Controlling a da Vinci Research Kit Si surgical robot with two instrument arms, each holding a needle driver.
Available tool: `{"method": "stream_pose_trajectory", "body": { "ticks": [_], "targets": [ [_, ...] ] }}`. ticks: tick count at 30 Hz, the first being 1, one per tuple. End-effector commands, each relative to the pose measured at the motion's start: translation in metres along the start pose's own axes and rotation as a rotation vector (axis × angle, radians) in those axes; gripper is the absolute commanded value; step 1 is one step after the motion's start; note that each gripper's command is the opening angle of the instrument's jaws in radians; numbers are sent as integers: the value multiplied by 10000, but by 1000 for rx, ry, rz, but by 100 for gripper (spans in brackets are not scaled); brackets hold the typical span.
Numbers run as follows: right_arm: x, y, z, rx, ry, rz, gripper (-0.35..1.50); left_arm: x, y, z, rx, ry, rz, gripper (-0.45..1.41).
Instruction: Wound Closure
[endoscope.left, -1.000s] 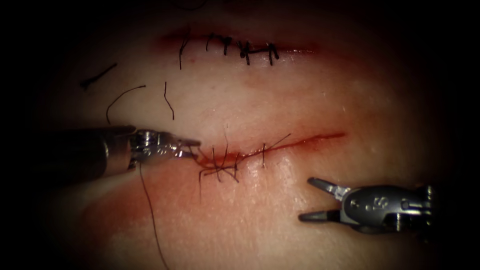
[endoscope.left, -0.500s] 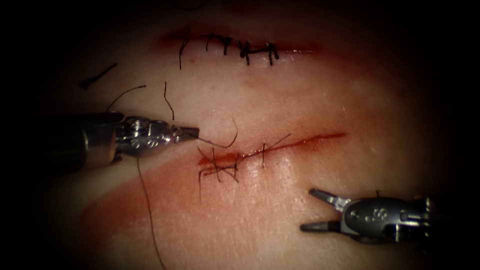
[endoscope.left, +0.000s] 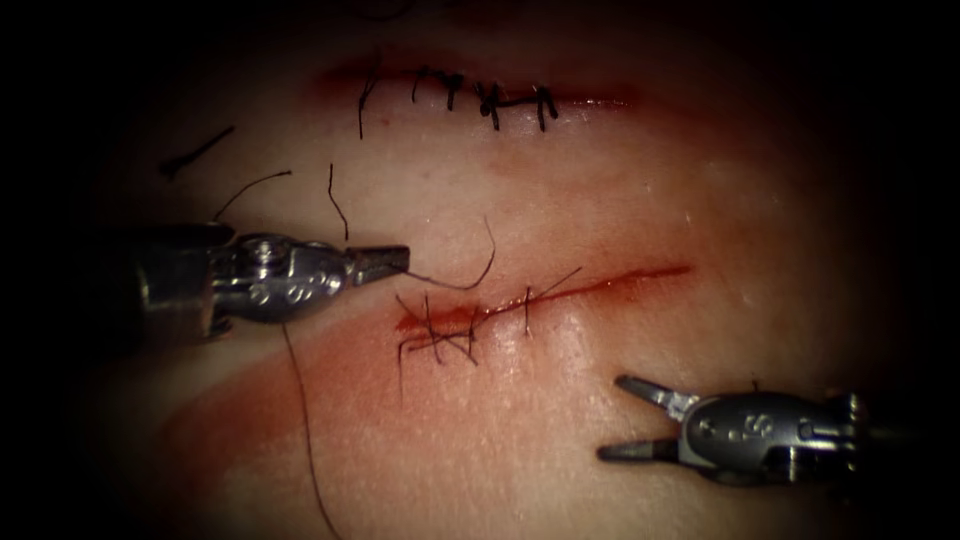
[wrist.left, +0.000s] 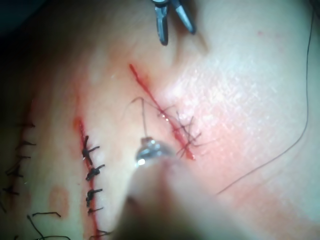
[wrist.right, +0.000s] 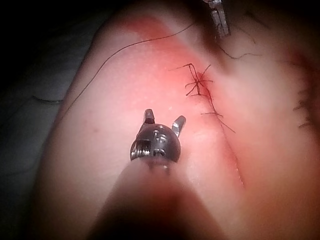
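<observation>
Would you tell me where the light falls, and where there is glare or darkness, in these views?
Endoscope view: light centres on the cut and the margins fall dark; the left tool holds a thread, out of the tissue. Right wrist view: the right tool, open and empty, catches glints. Left wrist view: glare on the tissue beside the cut.

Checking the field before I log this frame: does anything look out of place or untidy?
Mostly tidy. Loose cut ends of thread lie on the tissue above the left claw, which holds a thread, clear of the cut. The right claw is open and holds nothing.
</observation>
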Motion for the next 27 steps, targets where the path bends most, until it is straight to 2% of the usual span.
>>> {"method": "stream_pose_trajectory", "body": {
  "ticks": [1,9,15,21,27],
  "targets": [
    [-2,-6,7,2,4,2,141,-5,2,5,-5,6,4,-45],
    [1,-4,10,0,9,4,141,-29,6,-19,6,-5,13,-45],
    [7,-5,17,3,16,7,141,-29,-3,-21,35,6,-6,-27],
    [6,-7,16,6,19,3,141,-39,-38,-21,59,18,-37,-37],
    [4,-9,17,5,20,1,141,-47,-103,-9,145,60,-75,-40]
  ]
}}
